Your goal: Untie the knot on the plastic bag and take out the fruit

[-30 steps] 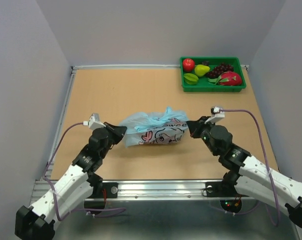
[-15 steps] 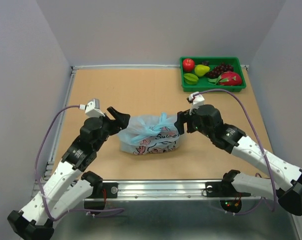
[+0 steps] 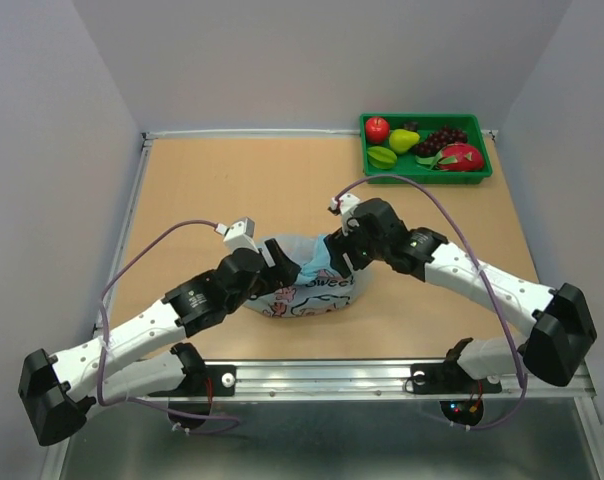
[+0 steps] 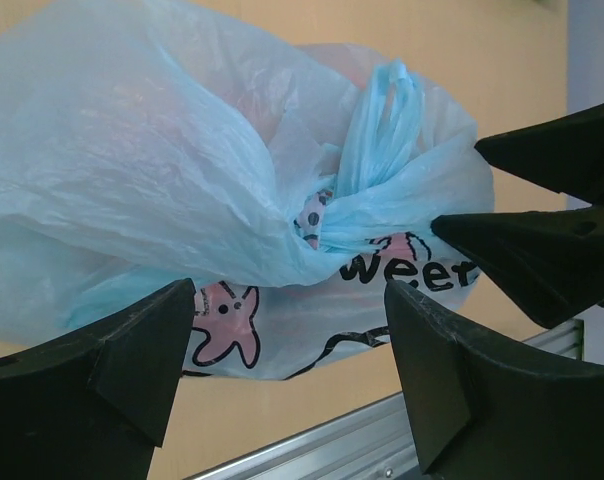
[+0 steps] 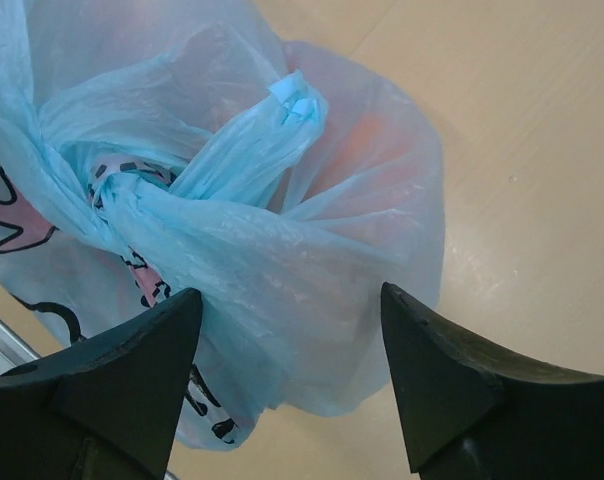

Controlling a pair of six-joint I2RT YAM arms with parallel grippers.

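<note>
**A:** How do your fingers stand?

**B:** Both pairs are spread wide and grip nothing. Your left gripper (image 4: 290, 295) has the knot (image 4: 317, 215) just ahead of its gap, a little toward the right finger. Your right gripper (image 5: 290, 295) has it ahead but off toward the left finger, and I judge that arm the nearer.

**A:** Which way does it run?

**B:** One tail (image 5: 282, 110) rises away from the knot, beyond your fingers. The plastic bag (image 3: 312, 288) bulges beneath it, resting on the tabletop (image 3: 232, 180).

**A:** Any writing?

**B:** Black letters "wee" on the print, likely "Sweet". The green tray (image 3: 427, 178) lies far beyond.
</note>
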